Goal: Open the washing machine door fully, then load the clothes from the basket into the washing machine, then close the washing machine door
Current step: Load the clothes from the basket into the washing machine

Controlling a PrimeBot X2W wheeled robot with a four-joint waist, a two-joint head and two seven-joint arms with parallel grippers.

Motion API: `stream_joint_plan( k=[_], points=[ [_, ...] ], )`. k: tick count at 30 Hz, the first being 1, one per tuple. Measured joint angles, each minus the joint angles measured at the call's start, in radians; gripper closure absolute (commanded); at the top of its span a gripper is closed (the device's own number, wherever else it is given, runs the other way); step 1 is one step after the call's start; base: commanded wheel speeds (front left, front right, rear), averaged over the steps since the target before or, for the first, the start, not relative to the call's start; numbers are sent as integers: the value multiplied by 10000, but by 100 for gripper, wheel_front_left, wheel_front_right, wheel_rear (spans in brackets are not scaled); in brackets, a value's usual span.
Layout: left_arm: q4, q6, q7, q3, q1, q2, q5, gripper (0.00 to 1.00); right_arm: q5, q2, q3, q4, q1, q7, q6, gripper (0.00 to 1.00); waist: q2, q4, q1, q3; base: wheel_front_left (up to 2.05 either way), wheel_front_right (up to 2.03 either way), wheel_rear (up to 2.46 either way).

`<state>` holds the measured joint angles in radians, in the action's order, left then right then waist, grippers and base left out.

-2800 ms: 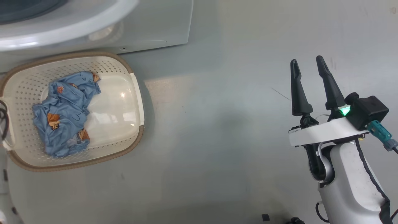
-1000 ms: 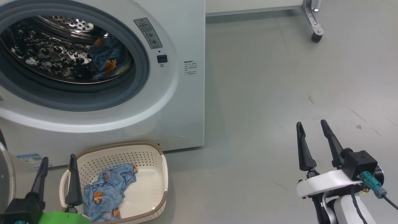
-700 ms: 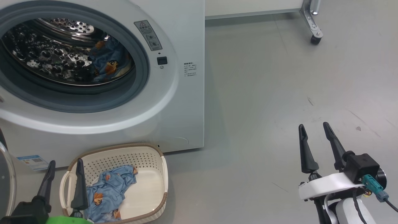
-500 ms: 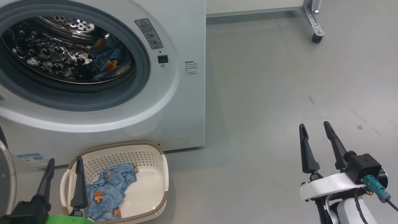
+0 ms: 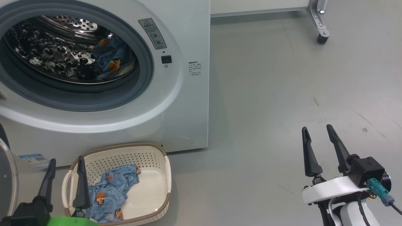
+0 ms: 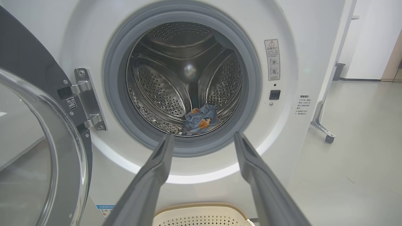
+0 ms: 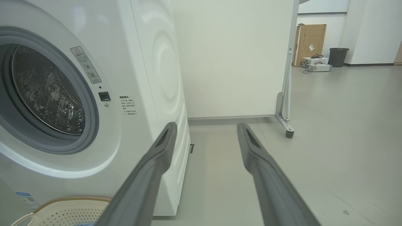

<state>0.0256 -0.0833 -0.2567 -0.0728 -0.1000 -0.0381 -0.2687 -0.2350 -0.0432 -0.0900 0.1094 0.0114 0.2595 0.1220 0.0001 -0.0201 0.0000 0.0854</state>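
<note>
The big white front-loading washing machine stands on the grey floor with its round door of glossy black rim and bulging clear glass swung wide on a metal hinge at the machine's left. The grey gasket and perforated steel drum are exposed. One bundle of light blue cloth printed with orange-brown cartoon figures lies low in the drum, towards its right side. A second bundle of the same printed blue cloth lies in the left half of the small cream perforated plastic basket with a brown woven-look rim, which sits on the floor just in front of the machine. The left gripper hangs over the basket's left end, its dark fingers spread apart and holding nothing. The right gripper hovers above bare floor, well apart from the machine and basket, its fingers likewise spread and empty.
</note>
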Motion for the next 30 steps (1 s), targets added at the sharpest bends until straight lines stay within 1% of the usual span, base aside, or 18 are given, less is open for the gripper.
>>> stream_joint_plan(
  k=[18,25,30],
  points=[
    [-25,94,0,54,-34,0,-159,0,-21,0,-13,-77,-27,0,0,0,0,-27,0,63,0,0,0],
    [44,167,0,109,-63,0,-270,0,-21,2,-42,-222,-31,0,0,0,0,-47,0,346,0,0,0],
    [445,178,0,288,-81,-4,-493,0,-35,4,-88,-320,-31,0,0,0,0,-69,0,671,0,0,0]
  ],
)
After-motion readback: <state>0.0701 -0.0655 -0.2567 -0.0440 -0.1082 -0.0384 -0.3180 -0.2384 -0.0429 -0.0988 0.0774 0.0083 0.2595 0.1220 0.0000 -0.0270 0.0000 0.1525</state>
